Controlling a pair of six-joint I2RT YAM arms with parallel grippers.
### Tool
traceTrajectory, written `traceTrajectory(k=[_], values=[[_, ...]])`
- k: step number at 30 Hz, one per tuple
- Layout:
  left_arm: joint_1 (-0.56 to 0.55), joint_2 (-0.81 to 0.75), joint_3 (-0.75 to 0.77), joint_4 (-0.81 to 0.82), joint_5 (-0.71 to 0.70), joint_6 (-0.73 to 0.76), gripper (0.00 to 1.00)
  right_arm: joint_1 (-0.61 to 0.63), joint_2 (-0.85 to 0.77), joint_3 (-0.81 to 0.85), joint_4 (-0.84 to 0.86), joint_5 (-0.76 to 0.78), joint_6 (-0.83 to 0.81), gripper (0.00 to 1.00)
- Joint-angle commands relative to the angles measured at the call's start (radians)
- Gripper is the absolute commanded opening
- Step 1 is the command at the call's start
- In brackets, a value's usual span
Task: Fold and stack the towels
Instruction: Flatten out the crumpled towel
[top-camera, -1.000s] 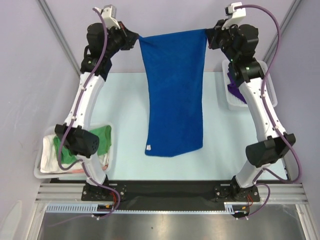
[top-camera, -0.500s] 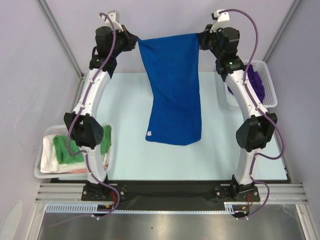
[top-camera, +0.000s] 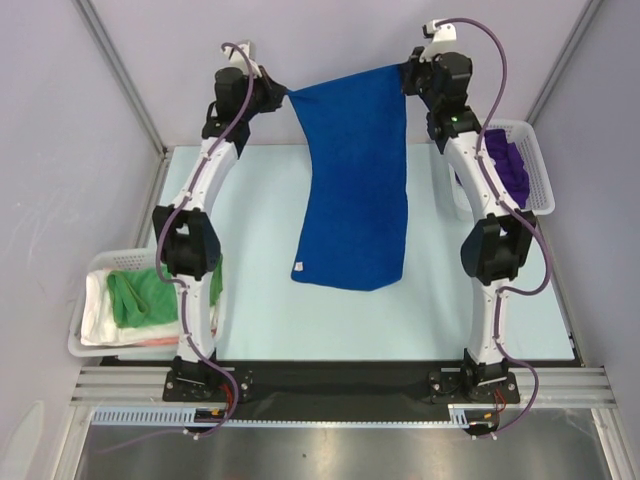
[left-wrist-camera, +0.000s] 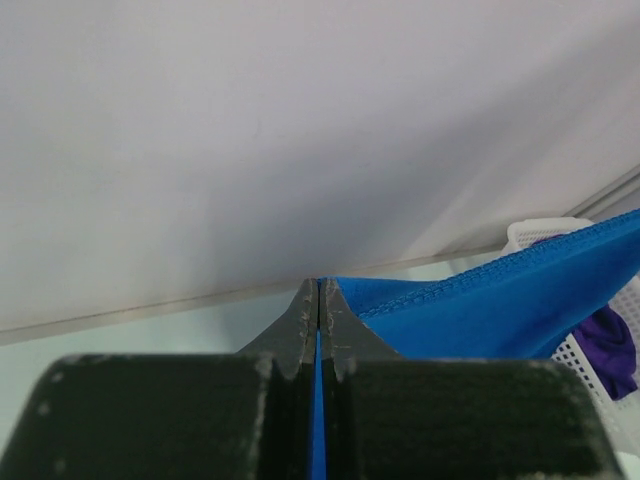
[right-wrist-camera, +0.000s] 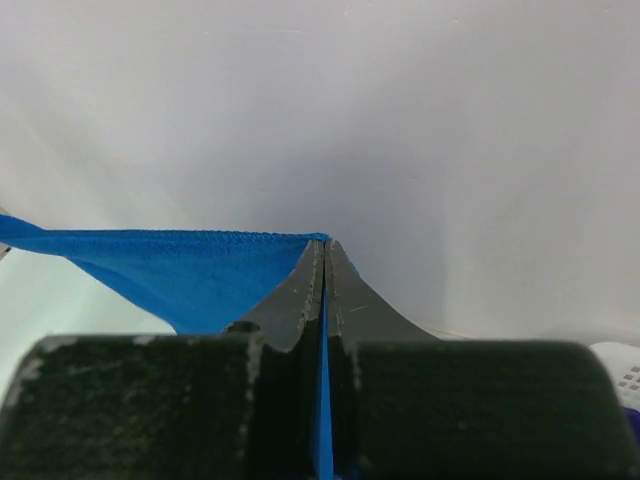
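Top view: blue towel (top-camera: 355, 185) hangs over far middle of table (top-camera: 260, 200), bottom edge on table; left gripper (top-camera: 283, 93) pinches its far left corner; right gripper (top-camera: 405, 78) pinches its far right corner; green towel (top-camera: 140, 297) in near left basket (top-camera: 85, 345); purple towel (top-camera: 505, 165) in far right basket (top-camera: 535, 170).
Left wrist view: fingers (left-wrist-camera: 298, 330) pressed together on blue cloth edge.
Right wrist view: fingers (right-wrist-camera: 345, 300) pressed together on blue corner.
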Motion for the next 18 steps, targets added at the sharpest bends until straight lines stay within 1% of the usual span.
traceTrajectory(k=[1, 4, 5, 8, 15, 18], values=[[0.017, 0.016, 0.089, 0.105, -0.028, 0.005, 0.0, -0.036, 0.033, 0.08, 0.058, 0.072, 0.002, 0.0], [0.015, 0.053, 0.127, 0.127, -0.031, 0.007, 0.0, -0.047, 0.085, 0.142, 0.052, 0.081, -0.001, 0.0], [0.013, 0.07, 0.136, 0.134, -0.038, 0.007, 0.0, -0.051, 0.102, 0.186, 0.043, 0.082, -0.001, 0.0], [0.01, 0.081, 0.137, 0.17, -0.04, 0.008, 0.0, -0.059, 0.151, 0.234, 0.041, 0.086, 0.002, 0.0], [-0.003, 0.095, 0.127, 0.243, -0.069, 0.01, 0.0, -0.08, 0.201, 0.252, 0.086, 0.089, 0.004, 0.0], [-0.008, 0.098, 0.132, 0.259, -0.08, 0.013, 0.0, -0.093, 0.23, 0.303, 0.083, 0.09, 0.004, 0.0]])
